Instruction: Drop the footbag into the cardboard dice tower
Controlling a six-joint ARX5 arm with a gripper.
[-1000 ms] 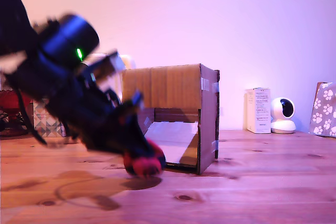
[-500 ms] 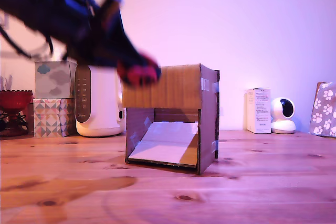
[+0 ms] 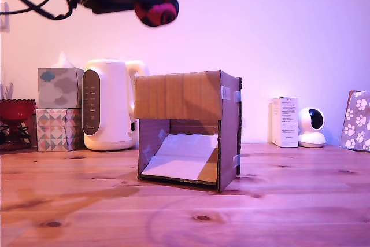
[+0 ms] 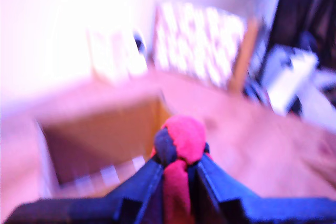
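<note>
Footbag [image 3: 157,10] is up off the table now, jaws still clamped on it, gripper [image 3: 151,5] well above the cardboard dice tower [image 3: 188,128], so you're basically lined up for the drop.

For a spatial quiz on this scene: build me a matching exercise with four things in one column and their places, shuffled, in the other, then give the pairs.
Things:
1. footbag
2. cardboard dice tower
3. white kettle
4. small white camera

Places (exterior view):
A. on the table beside a white box, toward the view's right
B. held in the pincer, high above the table
C. just behind the tower, on the view's left of it
D. on the table near the middle, its front opening showing a pale ramp

Pairs: 1-B, 2-D, 3-C, 4-A
</note>
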